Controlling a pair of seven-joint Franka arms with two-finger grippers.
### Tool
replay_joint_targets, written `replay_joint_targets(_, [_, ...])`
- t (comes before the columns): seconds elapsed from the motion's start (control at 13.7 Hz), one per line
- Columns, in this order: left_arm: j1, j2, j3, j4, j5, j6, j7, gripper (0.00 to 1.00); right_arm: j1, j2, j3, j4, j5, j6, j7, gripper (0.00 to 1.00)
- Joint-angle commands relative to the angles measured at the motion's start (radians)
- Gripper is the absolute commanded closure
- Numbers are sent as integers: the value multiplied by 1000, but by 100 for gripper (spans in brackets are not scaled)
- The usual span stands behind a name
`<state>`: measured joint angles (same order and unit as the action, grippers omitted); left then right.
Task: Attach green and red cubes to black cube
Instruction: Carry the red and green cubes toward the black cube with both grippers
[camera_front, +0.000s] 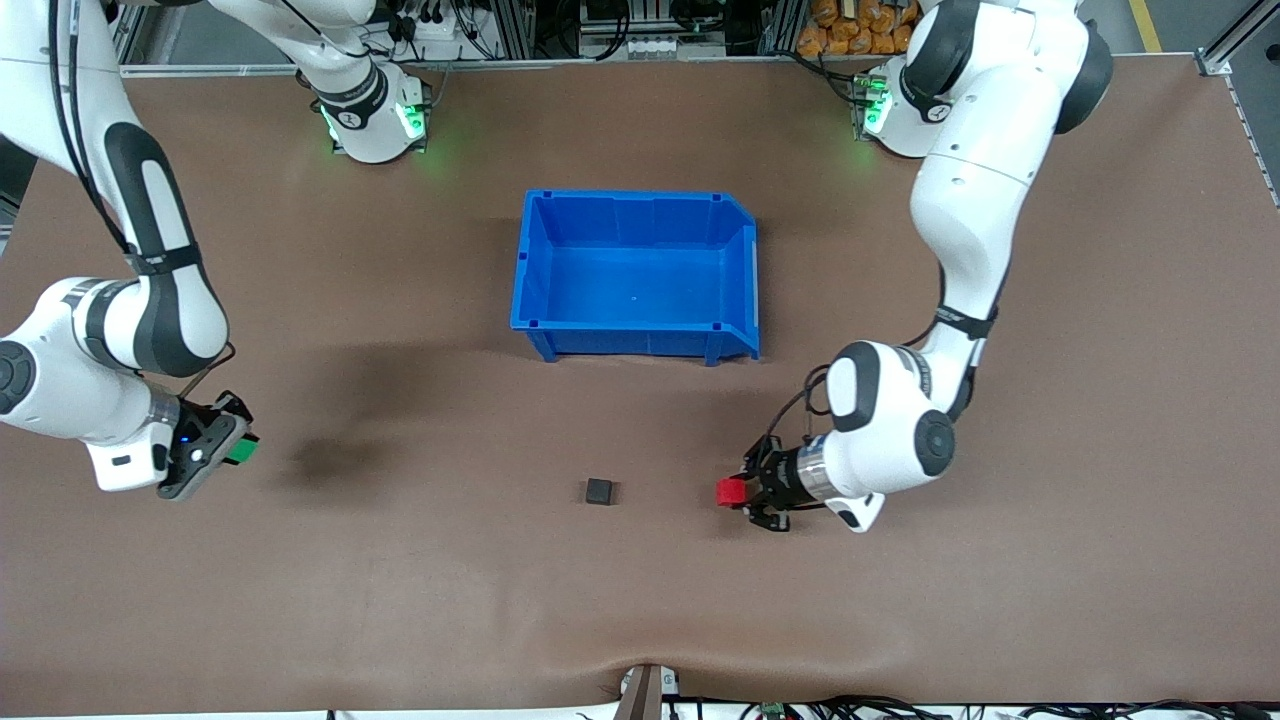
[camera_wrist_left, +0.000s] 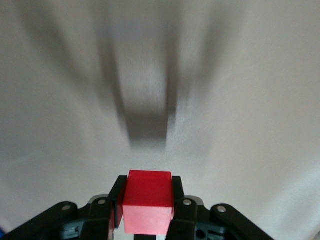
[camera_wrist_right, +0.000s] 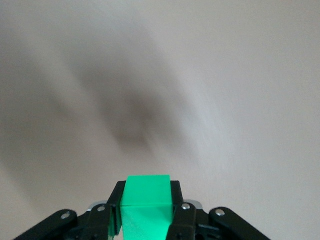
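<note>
Brown matting covers the table you are working over, and 2 white arms reach down onto it from their bases along the top of the front view. Your left gripper hangs low over the mat toward the left arm's end of the table, and its fingers are clamped on the red cube; in the left wrist view you see that cube pinched squarely between the 2 pads, with a blurred dark patch on the mat ahead of it. Your right gripper is up over bare mat toward the right arm's end of the table, and it holds the green cube the same way, the cube seated between both fingers in the right wrist view. You find the black cube lying alone on the mat between the 2 grippers, much closer to the left one and apart from both held cubes. Look farther from the front camera than the black cube and you see a blue bin standing open on the table, midway between the 2 arm bases. Dark shadows of the right arm lie on the mat beside the green cube.
</note>
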<state>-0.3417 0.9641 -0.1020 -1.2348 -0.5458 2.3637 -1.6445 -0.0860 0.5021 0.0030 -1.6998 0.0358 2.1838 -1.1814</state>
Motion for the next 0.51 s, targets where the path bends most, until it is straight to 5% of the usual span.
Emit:
replay_joint_targets(0.0, [-20,59,-1,77,-22,29,-21,100,115,-7,-4,86,9,-76,-49,100])
replay_joint_targets(0.44, [-82,117,-1,182,-22,58,-74,100,322,157,-8,293,3,-75,-30,100])
